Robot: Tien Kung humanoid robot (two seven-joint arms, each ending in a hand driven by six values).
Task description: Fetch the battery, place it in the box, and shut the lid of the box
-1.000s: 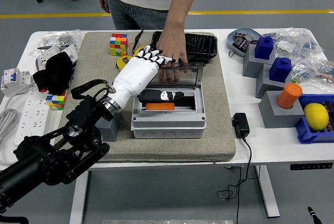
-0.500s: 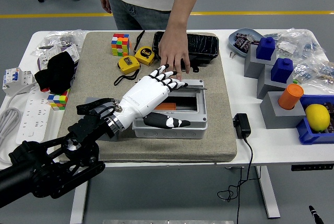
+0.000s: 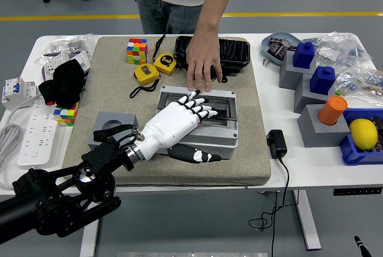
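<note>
my left hand (image 3: pixel 179 122) lies flat on top of the grey box (image 3: pixel 197 119), fingers (image 3: pixel 200 102) spread and pressing down on the lid (image 3: pixel 210 108) with nothing gripped, thumb stretched out along the box's front edge. a second ago that lid stood upright and i could see the orange battery down inside; half a second ago it was half way down under my palm; now it is lower but still partly raised, a bit of the battery still shows under my fingers, and i judge it to be inside the box. that leaves the fetching and placing done and the closing still under way, as the lid has yet to come down all the way. the person's hand (image 3: pixel 202 65) at the far side has come off the lid and now rests at the box's back edge, touching or just beside it, in front of the black case (image 3: pixel 230 50). my right arm is out of view. the box rests on the beige mat (image 3: pixel 251 143) on the white surface (image 3: pixel 311 155), with the yellow tape measure (image 3: pixel 145 73) well clear of it. a last firm press along the front edge seems wise before i lift away.
</note>
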